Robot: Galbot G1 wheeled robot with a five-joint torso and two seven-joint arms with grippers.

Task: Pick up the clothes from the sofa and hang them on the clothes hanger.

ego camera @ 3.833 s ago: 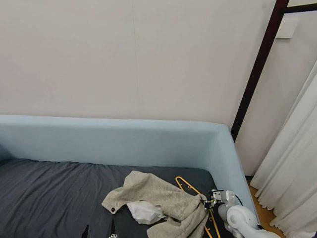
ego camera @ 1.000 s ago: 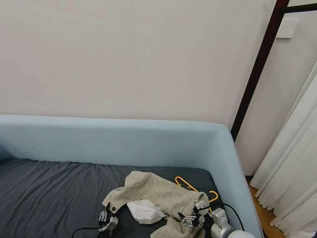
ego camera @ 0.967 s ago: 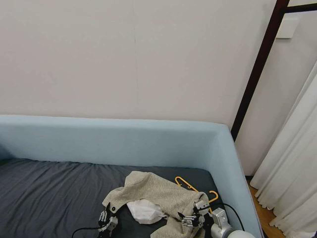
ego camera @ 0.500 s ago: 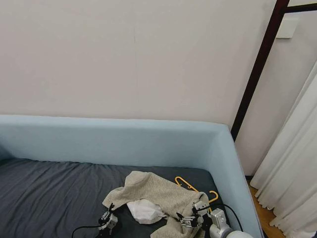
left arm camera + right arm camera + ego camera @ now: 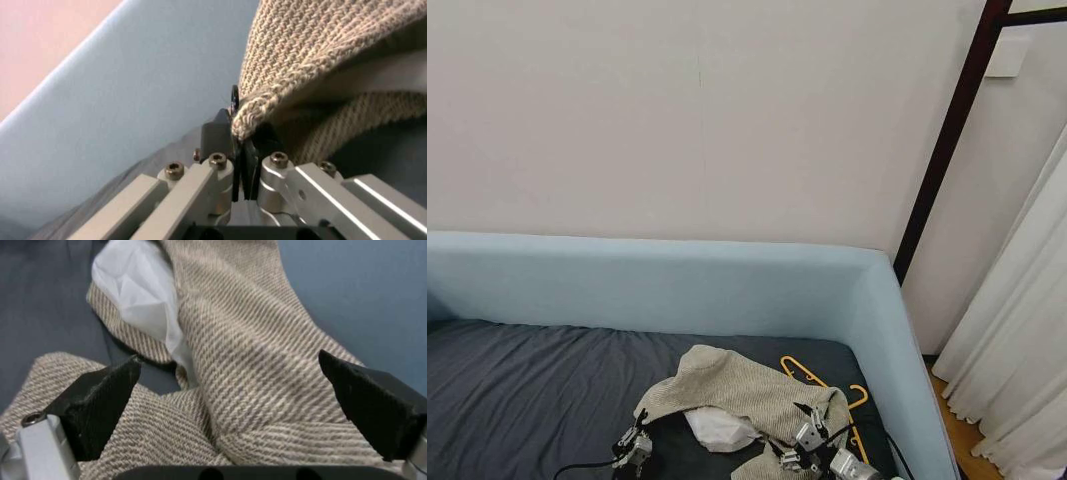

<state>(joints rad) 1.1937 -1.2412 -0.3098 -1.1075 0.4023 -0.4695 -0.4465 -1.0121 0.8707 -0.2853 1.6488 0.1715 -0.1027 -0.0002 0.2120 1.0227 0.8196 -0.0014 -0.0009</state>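
Loosely crumpled coarse-knit sweater (image 5: 747, 385) in left gripper (image 5: 241, 145)

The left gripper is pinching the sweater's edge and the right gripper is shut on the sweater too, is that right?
Not quite. The left gripper does pinch the sweater edge, but the right gripper is open, jaws spread wide above the sweater; the right wrist view shows it.

Beige knit garment (image 5: 749, 388); white lining (image 5: 717, 428); orange hanger (image 5: 802, 371); pale blue sofa (image 5: 677, 285)
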